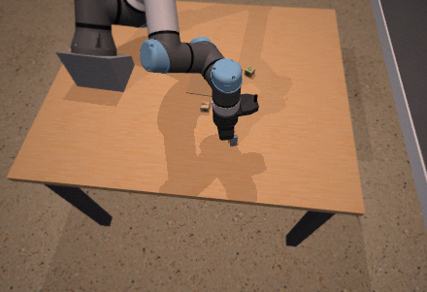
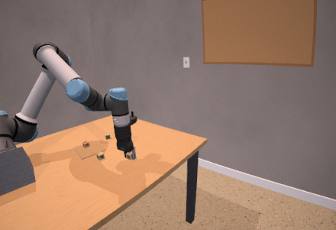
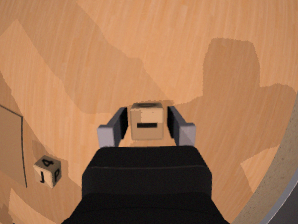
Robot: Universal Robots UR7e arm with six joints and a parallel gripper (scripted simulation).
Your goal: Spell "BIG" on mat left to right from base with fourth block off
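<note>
A block (image 3: 147,121) is bracketed by the wide-set fingers, w/ nothing gripped yet; it sits squarely between them on the surface (image 1: 301,132).

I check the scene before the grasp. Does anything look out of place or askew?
Nothing stands out. The open gripper straddles one block lying flat off the mat; the other blocks also lie flat.
</note>
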